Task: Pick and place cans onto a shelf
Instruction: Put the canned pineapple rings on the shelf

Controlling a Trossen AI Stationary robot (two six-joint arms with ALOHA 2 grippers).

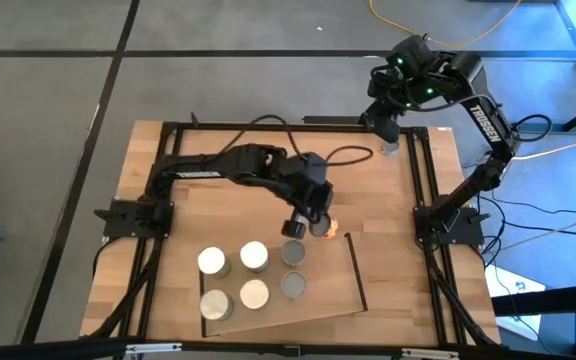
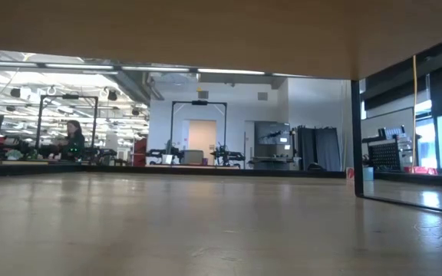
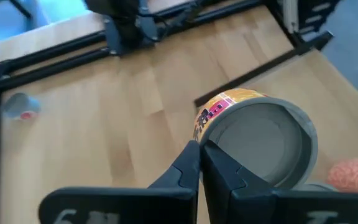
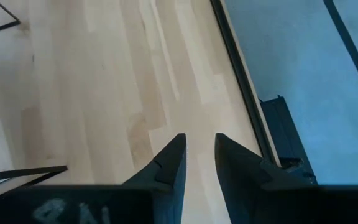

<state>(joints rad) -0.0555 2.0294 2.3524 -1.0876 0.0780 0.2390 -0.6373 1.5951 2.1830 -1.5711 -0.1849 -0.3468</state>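
The shelf (image 1: 333,300) lies at the table's near edge, a light-wood panel with thin black bars. Several cans stand upright on it, among them a white-topped can (image 1: 212,262) and a grey-topped can (image 1: 294,286). My left gripper (image 1: 310,218) is over the shelf's far edge, shut on a can with yellow-orange sides and a grey top (image 3: 260,143). One more can (image 1: 390,150) stands at the table's far right; it also shows in the left wrist view (image 3: 20,106). My right gripper (image 1: 386,125) hangs just beyond that can, open and empty (image 4: 199,155). My left gripper pinches the can's top rim (image 3: 205,134) between its two fingers, one finger (image 3: 222,165) over the recessed grey top and the other on the outside. The fingers come from above, slanting. The can's bottom does not rest on the shelf.
The table's black metal frame (image 1: 418,180) runs along its sides, with clamps at the left (image 1: 133,218) and right (image 1: 448,222). The orange patch close beside the held can's grey top is the can's own side. Bare wood lies between the shelf and the table's far edge.
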